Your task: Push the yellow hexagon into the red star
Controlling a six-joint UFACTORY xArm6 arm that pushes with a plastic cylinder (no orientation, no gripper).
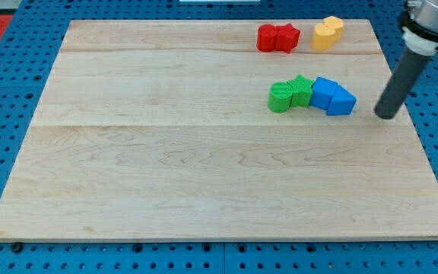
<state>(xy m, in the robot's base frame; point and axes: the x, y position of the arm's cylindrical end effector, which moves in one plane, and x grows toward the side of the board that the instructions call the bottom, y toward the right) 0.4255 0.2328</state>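
Two yellow blocks (327,33) sit touching at the view's top right; which one is the hexagon is hard to tell. Two red blocks stand to their left, touching each other; the right one looks like the red star (287,36), the left one (268,37) is rounder. A small gap separates the red star from the yellow blocks. My tip (385,116) rests on the board at the view's right, below and right of the yellow blocks and just right of the blue blocks, touching no block.
A row of touching blocks lies mid-right: a green cylinder (280,97), a green star (301,90), a blue block (324,92) and a blue block (341,100). The wooden board (166,152) lies on a blue pegboard.
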